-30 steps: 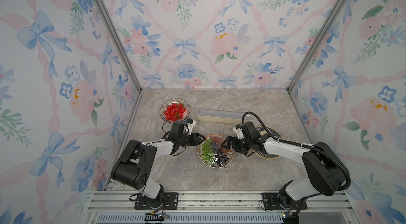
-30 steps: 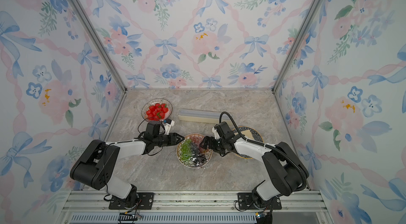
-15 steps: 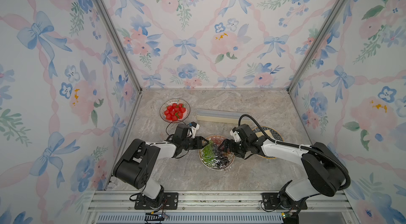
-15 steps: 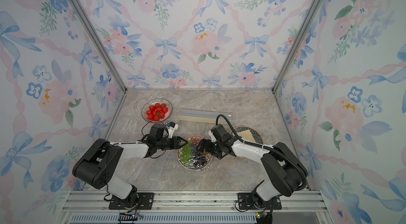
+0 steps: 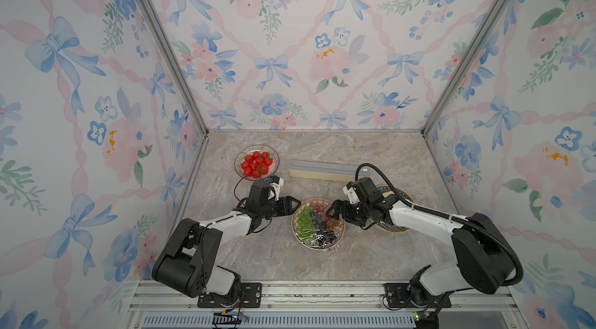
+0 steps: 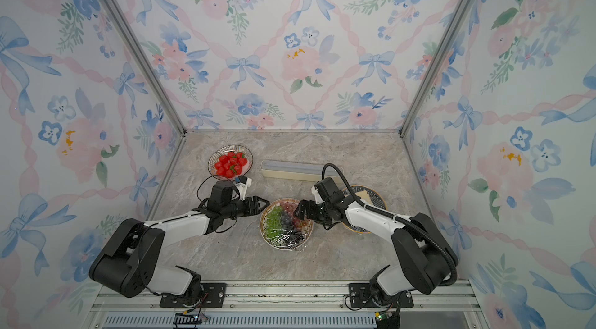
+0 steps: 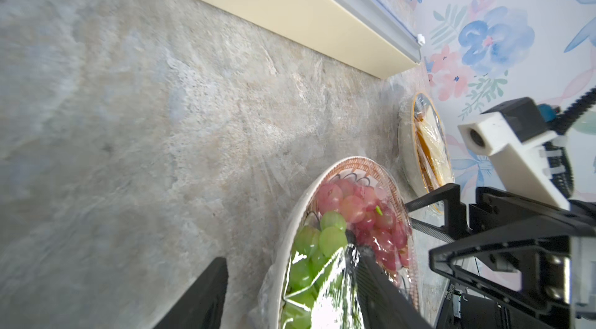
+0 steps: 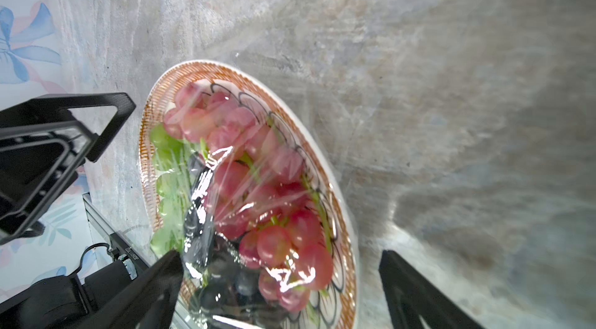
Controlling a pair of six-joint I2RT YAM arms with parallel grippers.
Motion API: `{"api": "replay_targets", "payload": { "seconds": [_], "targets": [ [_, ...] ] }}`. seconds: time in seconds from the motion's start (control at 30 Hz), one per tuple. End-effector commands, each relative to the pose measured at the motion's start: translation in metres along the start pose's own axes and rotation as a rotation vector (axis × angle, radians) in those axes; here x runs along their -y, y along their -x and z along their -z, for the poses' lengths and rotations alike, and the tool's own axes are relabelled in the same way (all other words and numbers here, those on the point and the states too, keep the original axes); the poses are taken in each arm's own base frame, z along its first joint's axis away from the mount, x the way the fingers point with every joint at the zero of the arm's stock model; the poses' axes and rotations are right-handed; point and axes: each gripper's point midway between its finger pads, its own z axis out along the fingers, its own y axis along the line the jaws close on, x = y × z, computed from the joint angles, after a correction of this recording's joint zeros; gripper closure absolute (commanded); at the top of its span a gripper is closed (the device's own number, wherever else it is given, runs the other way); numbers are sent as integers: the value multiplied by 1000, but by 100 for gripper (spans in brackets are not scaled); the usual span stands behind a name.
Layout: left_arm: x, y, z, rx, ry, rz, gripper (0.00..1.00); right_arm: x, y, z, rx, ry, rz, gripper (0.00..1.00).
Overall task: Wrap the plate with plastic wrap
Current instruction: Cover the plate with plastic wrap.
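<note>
Flanking the plate [image 5: 317, 247] of grapes [image 5: 303, 221] on the counter [image 5: 274, 259], the left claw [image 5: 295, 205] and right claw [image 5: 332, 212] stand apart, empty, each straddling its rim, seemingly to tuck down the plastic wrap [image 5: 314, 237] draped over it.

Plate [image 8: 345, 224] clipped at right-wrist view's edge

L pincer [image 5: 296, 206] spread, R pincer [image 5: 332, 211] wide
</note>
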Motion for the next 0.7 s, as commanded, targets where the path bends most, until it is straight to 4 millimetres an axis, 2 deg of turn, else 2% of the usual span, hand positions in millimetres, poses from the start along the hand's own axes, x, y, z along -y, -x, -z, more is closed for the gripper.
{"api": "replay_targets", "payload": {
  "seconds": [0.0,0.2,0.47,0.57,0.67],
  "targets": [
    [-14,-15,11,-30,58,28,33,-13,5,-14,-30,29,41,3],
    [-12,-24,24,-52,56,56,32,-40,1,-23,-52,136,44,3],
    [-16,-53,28,-124,63,118,32,-10,16,-14,-20,14,69,3],
    [-15,-60,26,-142,70,115,32,-13,19,-19,-24,14,78,3],
    [-3,-65,22,-176,34,105,32,-17,18,-30,-50,26,83,3]
  ]
}}
